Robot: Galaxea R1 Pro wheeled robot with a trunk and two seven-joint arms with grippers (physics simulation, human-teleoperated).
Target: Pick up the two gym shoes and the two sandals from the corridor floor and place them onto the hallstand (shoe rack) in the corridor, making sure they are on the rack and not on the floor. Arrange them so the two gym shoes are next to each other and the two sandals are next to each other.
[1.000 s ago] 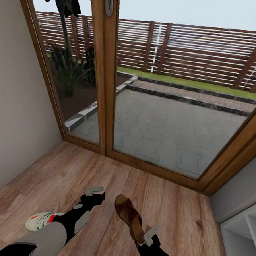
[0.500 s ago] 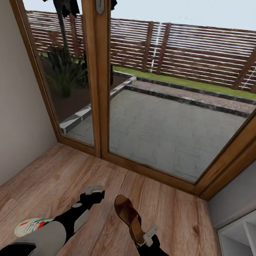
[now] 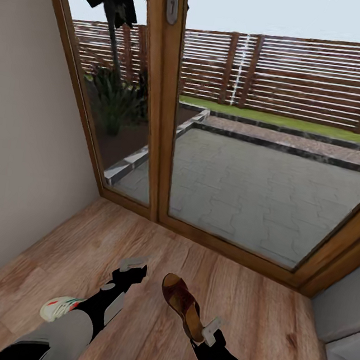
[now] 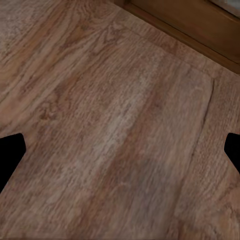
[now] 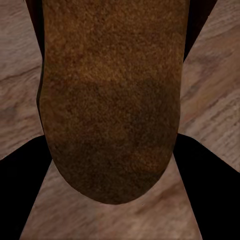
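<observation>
The head view has panned since half a second ago: the hallstand [image 3: 347,358] slides toward 4 o'clock, while the arms hold their pose, so the base is turning. The right gripper [image 3: 210,331] pinches the heel of one sandal [image 3: 183,304] above the corridor floor [image 3: 254,307]. The left gripper [image 3: 133,265] is spread and empty. One gym shoe [image 3: 58,307] lies at 8 o'clock.

both arms [image 3: 110,301] are glossy black with grey oval panels; pale grey grippers [image 3: 133,265] cap them, and the left upper arm is grey.
</observation>
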